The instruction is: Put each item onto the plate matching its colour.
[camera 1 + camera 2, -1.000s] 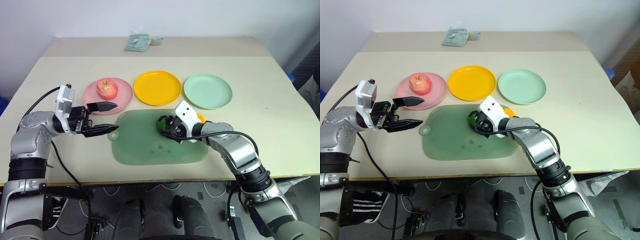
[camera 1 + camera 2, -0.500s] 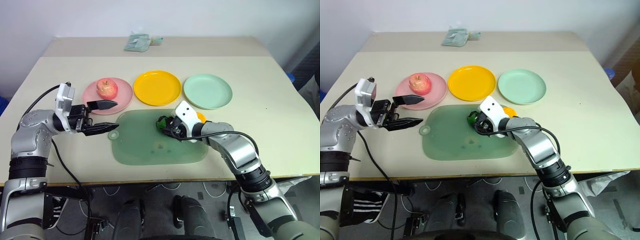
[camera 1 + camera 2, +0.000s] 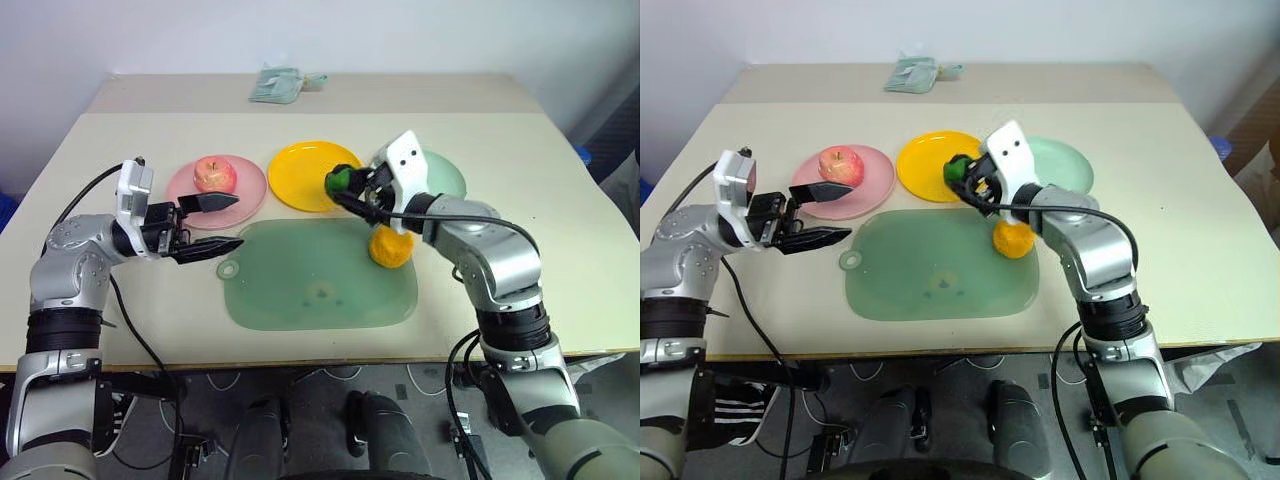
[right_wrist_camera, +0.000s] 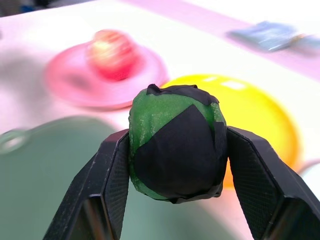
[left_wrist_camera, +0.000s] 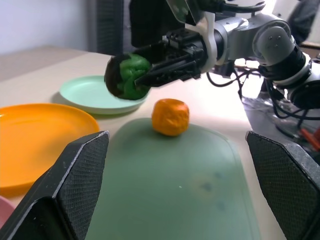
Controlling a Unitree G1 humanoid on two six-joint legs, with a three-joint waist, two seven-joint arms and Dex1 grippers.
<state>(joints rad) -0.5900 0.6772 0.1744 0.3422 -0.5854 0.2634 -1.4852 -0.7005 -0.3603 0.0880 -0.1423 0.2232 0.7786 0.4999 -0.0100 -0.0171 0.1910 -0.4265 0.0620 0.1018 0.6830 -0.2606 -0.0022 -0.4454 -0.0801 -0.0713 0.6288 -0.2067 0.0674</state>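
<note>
Nearest, the orange fruit (image 3: 392, 249) lies on the green mat (image 3: 310, 290), at its right edge. Above the mat's far edge the right gripper (image 3: 350, 190) is clamped on the green-and-black ball (image 3: 340, 181), held in the air. The left gripper (image 3: 222, 222), jaws apart and empty, is beside the mat. Beyond the mat stand 3 plates; the apple (image 3: 213, 173) sits on the pink plate (image 3: 185, 195). I judge the ball must next travel right to the mint plate (image 3: 448, 172) and be released.
</note>
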